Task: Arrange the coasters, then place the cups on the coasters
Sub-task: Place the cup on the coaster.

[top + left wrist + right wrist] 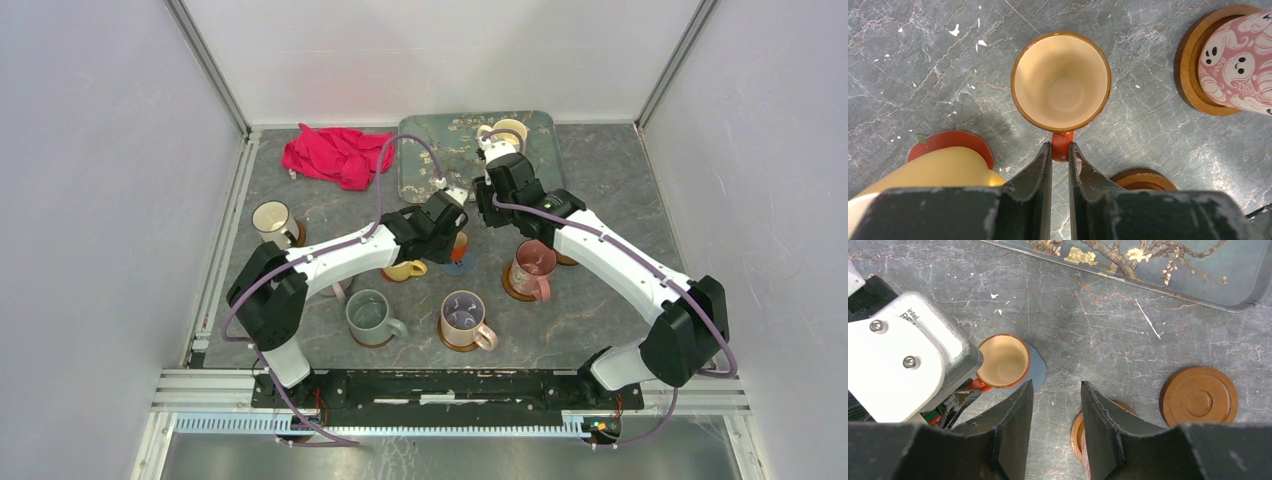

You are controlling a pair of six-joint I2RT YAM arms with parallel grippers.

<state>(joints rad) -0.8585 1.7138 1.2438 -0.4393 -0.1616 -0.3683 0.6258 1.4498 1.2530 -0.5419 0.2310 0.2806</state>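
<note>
My left gripper (1061, 148) is shut on the red handle of the tiny orange cup (1060, 82), which stands upright. In the right wrist view this cup (1003, 360) is over the blue coaster (1037, 367); whether it touches the coaster I cannot tell. My right gripper (1055, 386) hovers open just beside it, with bare table between its fingers. A bare amber coaster (1198, 397) lies to its right. The yellow mug (943, 167) sits on the red coaster (945, 140). The pink mug (1243, 65) stands on an amber coaster (1190, 65).
The teal blossom tray (420, 160) at the back holds a cream mug (508, 133). A red cloth (335, 155) lies at back left. Another cream mug (272, 220), a grey-green mug (368, 315) and a mauve mug (463, 318) stand on coasters nearer the arms.
</note>
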